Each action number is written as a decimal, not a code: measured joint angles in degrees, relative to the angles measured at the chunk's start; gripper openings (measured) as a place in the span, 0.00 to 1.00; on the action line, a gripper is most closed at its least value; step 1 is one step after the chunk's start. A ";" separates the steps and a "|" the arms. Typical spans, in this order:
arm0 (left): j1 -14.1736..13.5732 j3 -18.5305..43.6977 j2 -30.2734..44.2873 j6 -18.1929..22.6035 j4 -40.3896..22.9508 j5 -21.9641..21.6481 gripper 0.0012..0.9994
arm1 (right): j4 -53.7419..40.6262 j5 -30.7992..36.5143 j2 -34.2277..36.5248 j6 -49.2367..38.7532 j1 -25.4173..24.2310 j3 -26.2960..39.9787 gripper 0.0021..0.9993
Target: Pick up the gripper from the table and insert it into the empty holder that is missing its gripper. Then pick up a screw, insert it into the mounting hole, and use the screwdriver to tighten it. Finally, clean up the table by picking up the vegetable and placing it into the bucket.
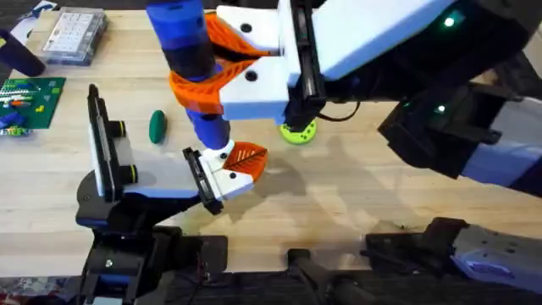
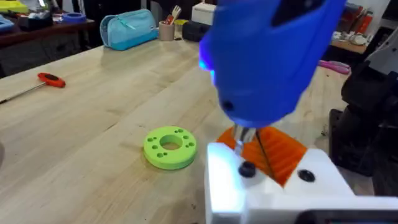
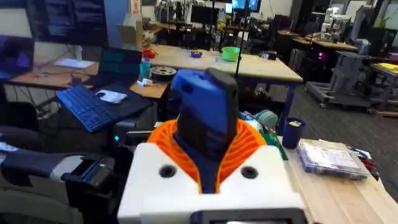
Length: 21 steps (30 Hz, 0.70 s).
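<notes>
Table (image 1: 356, 203) was light wooden planks. On it lay vegetable (image 1: 157, 126) left of middle, lime-green disc (image 1: 298, 131) near middle, clear box (image 1: 76, 36) far left.

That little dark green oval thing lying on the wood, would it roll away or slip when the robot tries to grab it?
The vegetable looks smooth and rounded, so it may slip between fingers pressing on its curved sides. Its oval shape suggests it would roll sideways if nudged, though probably not far. It looks small, so it is likely light; whether it is hard or squashy cannot be told. It lies apart from the holder, on open table.
</notes>
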 joint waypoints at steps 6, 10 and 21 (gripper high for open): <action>0.00 0.00 0.00 0.00 0.00 0.00 0.01 | 0.09 -0.02 0.00 1.07 0.00 0.00 0.09; 0.00 0.00 0.00 0.00 0.00 0.00 0.01 | 0.06 -0.28 0.00 1.48 0.00 0.00 0.09; 0.00 0.00 -0.02 0.00 0.00 0.00 0.01 | -0.41 -1.46 -0.01 1.78 0.00 0.00 0.09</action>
